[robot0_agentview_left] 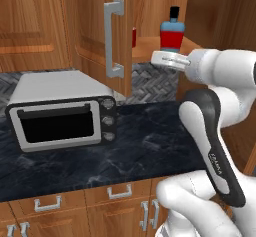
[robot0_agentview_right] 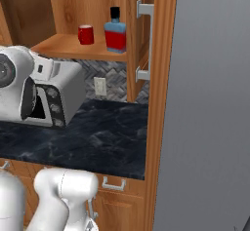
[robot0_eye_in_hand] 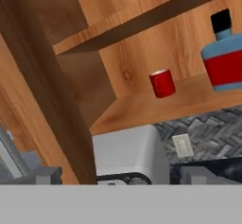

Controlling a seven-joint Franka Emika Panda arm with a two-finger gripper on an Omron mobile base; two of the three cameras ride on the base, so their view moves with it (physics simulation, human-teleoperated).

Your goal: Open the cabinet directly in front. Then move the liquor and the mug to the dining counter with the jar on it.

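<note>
1. Up on the lower shelf (robot0_agentview_right: 68, 47) of the open cabinet (robot0_agentview_left: 100, 36), the liquor (robot0_agentview_right: 115, 32) and the mug (robot0_agentview_right: 86, 34) stand upright and apart, the mug farther into the shelf, the bottle nearer the right-hand door (robot0_agentview_right: 161, 54).
2. The hand (robot0_agentview_left: 167, 59) hangs in front of the shelf's edge, just below the liquor (robot0_agentview_left: 172, 33) as the left base view has it. It is released, jaws spread wide, with nothing between them.
3. The relation that matters, as I judge it: both things lie ahead of the hand and a little above its line. In the hand view the mug (robot0_eye_in_hand: 162, 83) sits near the centre and the liquor (robot0_eye_in_hand: 224, 53) off to the right edge, partly cut off. The mug looks the easier first target.
4. The bottle's long axis is vertical, so a level approach with jaws either side of its body should suit.
5. The right base view shows both things clearly, plus the wall socket (robot0_agentview_right: 100, 86) below; in the left base view the left door (robot0_agentview_left: 107, 36) covers most of the mug, but the toaster oven (robot0_agentview_left: 62, 111) on the black worktop (robot0_agentview_left: 150, 141) is seen whole.
6. Risk, in my reading: the shelf edge lies close under the reach path.
</note>
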